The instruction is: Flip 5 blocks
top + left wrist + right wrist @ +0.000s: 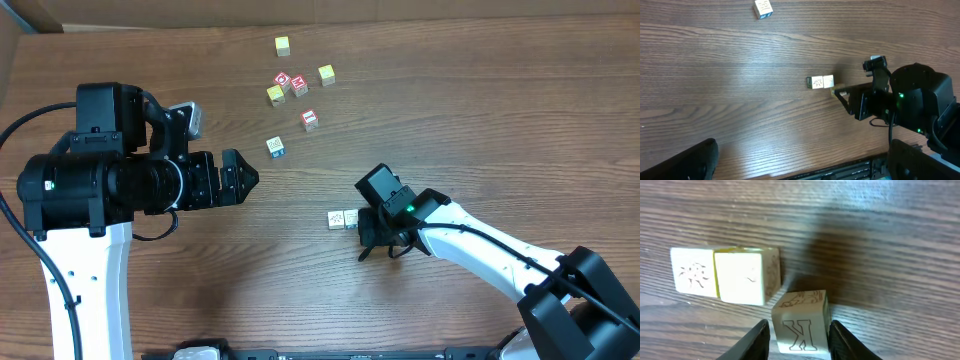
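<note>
White links (480,245), black joints (100,185) (green LED (409,208))

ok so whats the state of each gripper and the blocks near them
Left gripper: open, empty
Right gripper: part open around K block
K block: between the fingers, tilted
Pale pair: on the table, touching side by side
Lone block: on the table, untouched

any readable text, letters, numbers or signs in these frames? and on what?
"K": on the near face of the lettered block between the fingers of the right gripper; it appears upside down in the right wrist view.
Drawing-faced block and pale block beside it: a drawing and a faint mark, no letters.
Red-faced cube and the other far cubes: markings too small to read.
</note>
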